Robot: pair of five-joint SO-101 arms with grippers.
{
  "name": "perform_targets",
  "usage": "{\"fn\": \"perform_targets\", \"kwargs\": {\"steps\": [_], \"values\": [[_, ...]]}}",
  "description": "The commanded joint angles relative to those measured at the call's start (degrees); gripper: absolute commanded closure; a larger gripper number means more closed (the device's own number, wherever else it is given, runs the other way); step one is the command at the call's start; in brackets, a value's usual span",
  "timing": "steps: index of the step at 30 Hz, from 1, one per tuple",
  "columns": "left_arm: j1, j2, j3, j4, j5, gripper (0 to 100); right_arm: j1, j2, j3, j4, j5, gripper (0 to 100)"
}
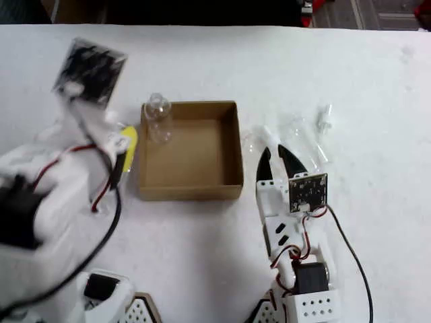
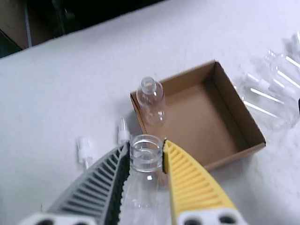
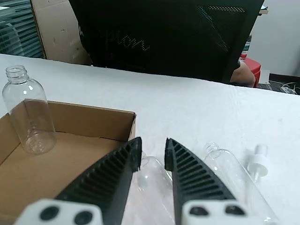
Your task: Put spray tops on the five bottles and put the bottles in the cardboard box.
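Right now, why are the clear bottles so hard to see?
High view: the bright white table washes out the lying bottles. Left wrist view: they show mostly as glints. Right wrist view: the upright bottle stands out against the cardboard box.

The setting is looking like an office room doing duty as a small robotics lab. A wide table under a plain white cloth [image 1: 269, 60] is serving as the workbench, and a black mesh-backed office chair [image 3: 164, 37] is standing just behind its far edge. Beside the chair, a tall brown cardboard carton [image 3: 54, 33] is standing near slatted window blinds [image 3: 14, 28], and grey tiled flooring [image 1: 394, 12] is showing past the table. On the bench, a bare dark circuit board [image 1: 308, 190] and loose red and black wires [image 1: 294, 254] are sitting exposed on a white plastic arm body [image 1: 306, 306], giving it a hand-built test-rig look.
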Motion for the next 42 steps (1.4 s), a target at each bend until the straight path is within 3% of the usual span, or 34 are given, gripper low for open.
{"fn": "perform_targets", "kwargs": {"steps": [1, 7, 15, 20, 27, 34, 42], "values": [[1.1, -12.0, 8.4, -8.4, 0.6, 98, -0.3, -0.1, 0.4, 0.0, 0.8, 92.8], [1.2, -29.5, 30.5, -24.9, 1.6, 98, -0.4, -0.1, 0.4, 0.0, 0.8, 92.8], [1.5, -53.6, 58.0, -48.7, 14.8, 98, -0.4, -0.1, 0.4, 0.0, 0.8, 92.8], [1.5, -56.8, 72.8, -60.9, 15.7, 98, -0.4, -0.1, 0.4, 0.0, 0.8, 92.8], [1.6, -57.0, 94.3, -88.4, 15.6, 98, -0.4, -0.1, 0.4, 0.1, 0.8, 92.8], [2.3, -57.1, 104.2, -97.3, 15.6, 98, -0.7, -0.1, 0.4, 0.1, 0.8, 92.8], [6.4, -56.8, 104.3, -95.6, 15.7, 98, -0.7, -0.1, 0.4, 0.1, 0.8, 92.8]]}}
